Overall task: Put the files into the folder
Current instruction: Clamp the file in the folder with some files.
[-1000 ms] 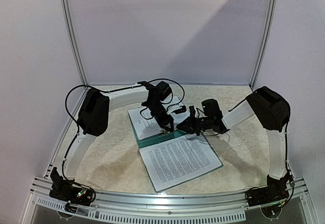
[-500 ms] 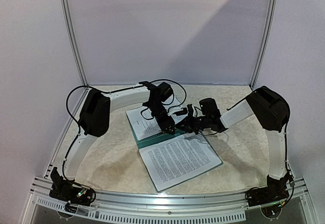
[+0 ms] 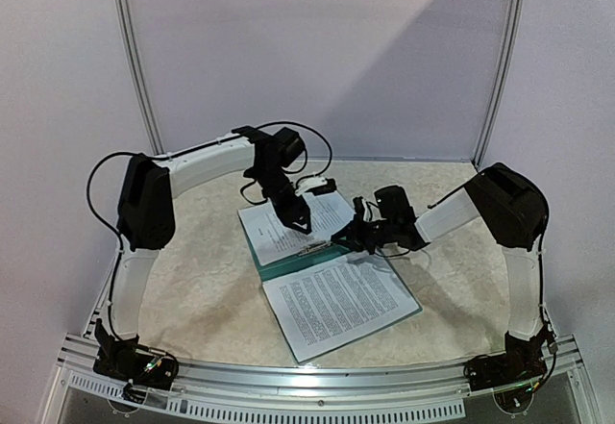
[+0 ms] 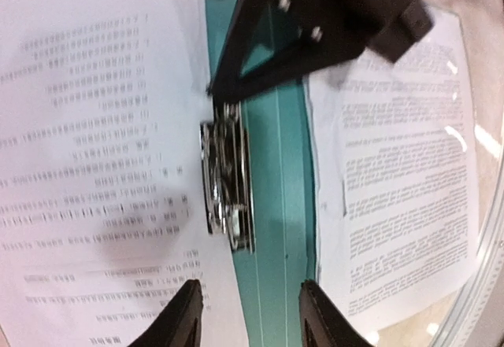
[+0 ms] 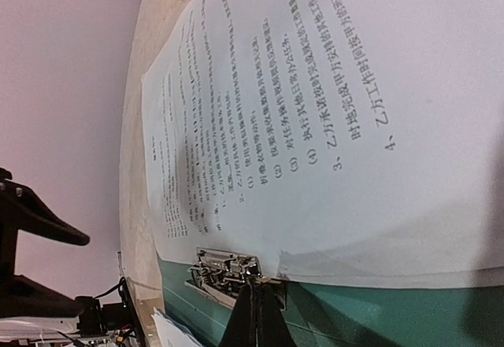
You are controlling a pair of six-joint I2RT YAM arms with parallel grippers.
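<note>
Folder (image 3: pixel 280 271) open mid-tabletop (image 3: pixel 197 289), files (image 3: pixel 338 305) at 11 and 5 o'clock
My left hand (image 4: pixel 248 317) hangs released above the clip (image 4: pixel 227 178); my right hand (image 5: pixel 253 315), clenched, tips at it from 3 o'clock.

**Top view.** My left claw (image 3: pixel 300 224) and its wrist cover the far sheet's (image 3: pixel 269 236) edge just beyond the clip (image 3: pixel 313 249). My right claw (image 3: pixel 343 239) blocks part of the folder (image 3: pixel 285 269) beside the clip. The clip is too small to read its lever. Print on the near sheet (image 3: pixel 341 304) is unreadable.

**Left wrist view.** My fingers (image 4: pixel 181 319) run off the bottom edge, below the clip. The right claw, above the clip, is a dark blur cut by the top edge. I cannot tell whether its tip meets the clip. The far sheet's text is smeared.

**Right wrist view.** The far sheet runs off the top and right edges. The folder is cut off at the bottom, beside the clip. Contact with the clip is unclear.
</note>
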